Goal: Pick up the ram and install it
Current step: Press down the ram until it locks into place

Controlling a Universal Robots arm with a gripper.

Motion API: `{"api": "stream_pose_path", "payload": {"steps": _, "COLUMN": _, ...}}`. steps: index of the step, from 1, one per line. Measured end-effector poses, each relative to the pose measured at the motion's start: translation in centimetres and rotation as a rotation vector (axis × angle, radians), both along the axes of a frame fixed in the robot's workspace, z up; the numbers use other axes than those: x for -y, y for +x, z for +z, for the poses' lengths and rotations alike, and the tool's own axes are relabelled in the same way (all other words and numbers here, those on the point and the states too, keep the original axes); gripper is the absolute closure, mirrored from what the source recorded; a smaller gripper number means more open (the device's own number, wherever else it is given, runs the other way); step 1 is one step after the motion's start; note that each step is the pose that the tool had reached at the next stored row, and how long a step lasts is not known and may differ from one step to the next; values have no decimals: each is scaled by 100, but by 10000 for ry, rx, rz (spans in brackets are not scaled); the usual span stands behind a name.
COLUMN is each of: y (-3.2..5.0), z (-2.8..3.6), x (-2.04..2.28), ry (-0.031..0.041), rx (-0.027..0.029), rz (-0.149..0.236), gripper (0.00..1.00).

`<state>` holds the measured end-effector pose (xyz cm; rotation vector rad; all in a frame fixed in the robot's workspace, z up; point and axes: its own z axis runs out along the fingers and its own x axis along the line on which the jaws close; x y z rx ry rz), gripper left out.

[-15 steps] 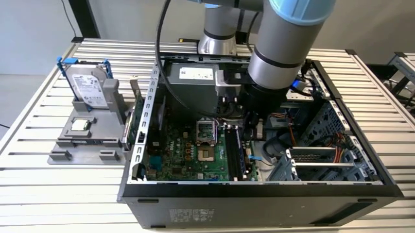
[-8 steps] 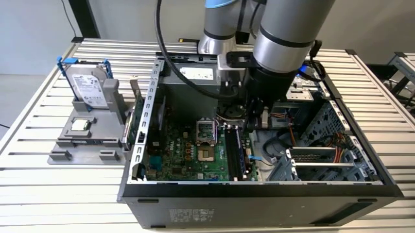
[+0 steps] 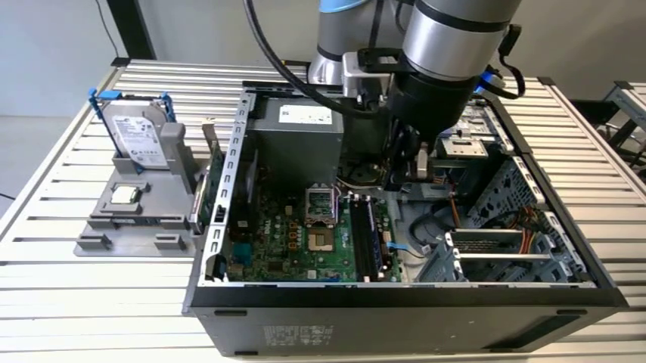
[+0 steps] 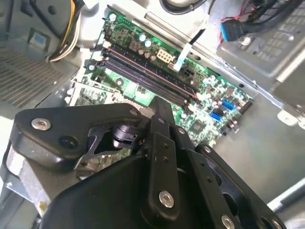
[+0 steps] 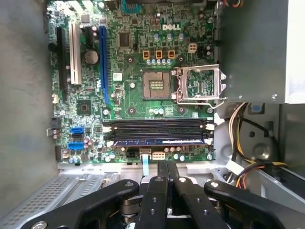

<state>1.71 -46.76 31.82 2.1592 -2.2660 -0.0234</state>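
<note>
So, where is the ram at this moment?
In the first wrist view, the ram stands in the outermost memory slot of the motherboard, next to the empty black slots, which lie between it and the CPU socket.

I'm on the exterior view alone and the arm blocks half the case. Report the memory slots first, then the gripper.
Observer: In the first wrist view the ram appears seated in the slot nearest the arm, lying level along it.
Operator: Now the slots next to it.
Observer: The other memory slots beside it are bare.
Operator: Give me the gripper.
Observer: The gripper is shut with nothing between its fingers, and it is apart from the ram.
</note>
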Motion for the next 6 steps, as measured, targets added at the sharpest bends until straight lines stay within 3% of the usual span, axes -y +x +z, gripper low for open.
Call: {"api": "stream_pose_path", "payload": {"steps": 6, "y": 0, "z": 3, "x": 0, "ry": 1, "rx": 1, "rz": 0, "gripper": 100}}
